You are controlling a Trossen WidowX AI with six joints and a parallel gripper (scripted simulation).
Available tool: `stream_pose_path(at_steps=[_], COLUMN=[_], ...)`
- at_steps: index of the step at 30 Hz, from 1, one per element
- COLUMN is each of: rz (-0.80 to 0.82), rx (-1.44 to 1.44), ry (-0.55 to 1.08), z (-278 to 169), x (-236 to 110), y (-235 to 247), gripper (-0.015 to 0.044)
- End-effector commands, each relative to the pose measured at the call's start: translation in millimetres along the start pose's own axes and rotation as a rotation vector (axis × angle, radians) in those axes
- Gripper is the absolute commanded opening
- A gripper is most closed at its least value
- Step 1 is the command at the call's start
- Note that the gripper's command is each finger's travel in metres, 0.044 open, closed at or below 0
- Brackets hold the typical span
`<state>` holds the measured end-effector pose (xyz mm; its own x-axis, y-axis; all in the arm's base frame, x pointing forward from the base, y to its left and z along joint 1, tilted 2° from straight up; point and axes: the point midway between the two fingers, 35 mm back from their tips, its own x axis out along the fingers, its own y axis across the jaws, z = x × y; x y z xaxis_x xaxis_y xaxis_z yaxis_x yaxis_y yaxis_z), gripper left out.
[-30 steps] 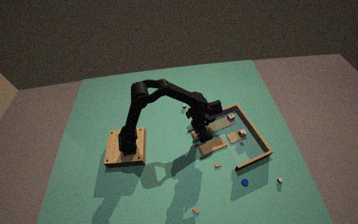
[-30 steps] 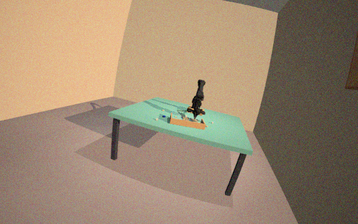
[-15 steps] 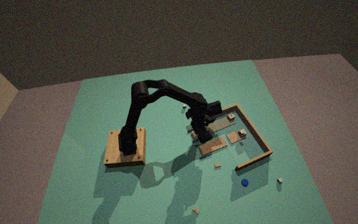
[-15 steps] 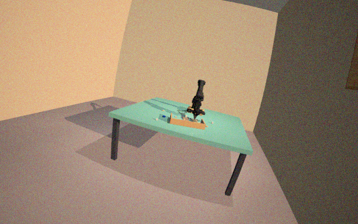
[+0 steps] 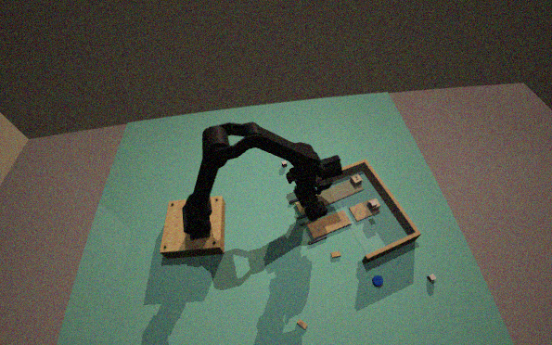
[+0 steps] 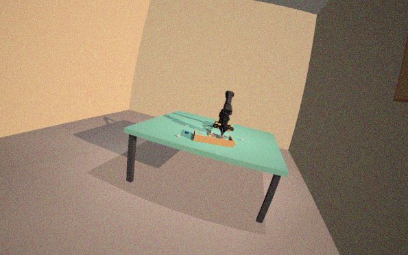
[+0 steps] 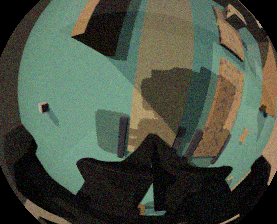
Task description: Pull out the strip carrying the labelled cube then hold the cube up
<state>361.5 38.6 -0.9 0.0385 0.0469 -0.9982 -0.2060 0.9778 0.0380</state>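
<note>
A long tan strip [image 5: 340, 194] [image 7: 166, 40] looks unbroken where it shows; a cube [image 5: 355, 179] with a dark mark stands on its far end. Beside it lies a strip in two parts with a gap: a near piece [image 5: 317, 228] [image 7: 225, 95] and a far piece [image 5: 360, 211] [image 7: 230, 37]. A second cube [image 5: 374, 204] [image 7: 235, 18] stands on the far piece; its label is unreadable. My gripper [image 5: 317, 217] [image 6: 222, 136] [image 7: 151, 136] is shut and empty, pointing down over the near end of the long strip. The arm hides part of that strip in the top view.
A wooden wall [image 5: 392, 199] [image 6: 214, 140] bounds the far side. Low dark rails [image 7: 123, 136] [image 7: 194, 143] flank the strips' near ends. Small cubes [image 5: 284, 163] [image 5: 431, 278] [image 7: 43, 107], a blue disc [image 5: 378, 280] [image 6: 186, 132] and small wooden blocks [image 5: 336, 254] [image 5: 301, 325] lie around.
</note>
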Motion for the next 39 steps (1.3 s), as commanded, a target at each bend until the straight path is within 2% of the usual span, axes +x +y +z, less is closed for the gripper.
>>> stream_pose_path(at_steps=[1,29,39], rz=[-0.003,-0.003,-0.003], rx=[-0.003,-0.003,-0.003], ry=[0.001,0.001,0.002], z=[-0.5,-0.3,-14.6], x=[1.1,3.9,4.2], y=[-0.5,-0.5,0.3], gripper=[0.0,0.0,0.0])
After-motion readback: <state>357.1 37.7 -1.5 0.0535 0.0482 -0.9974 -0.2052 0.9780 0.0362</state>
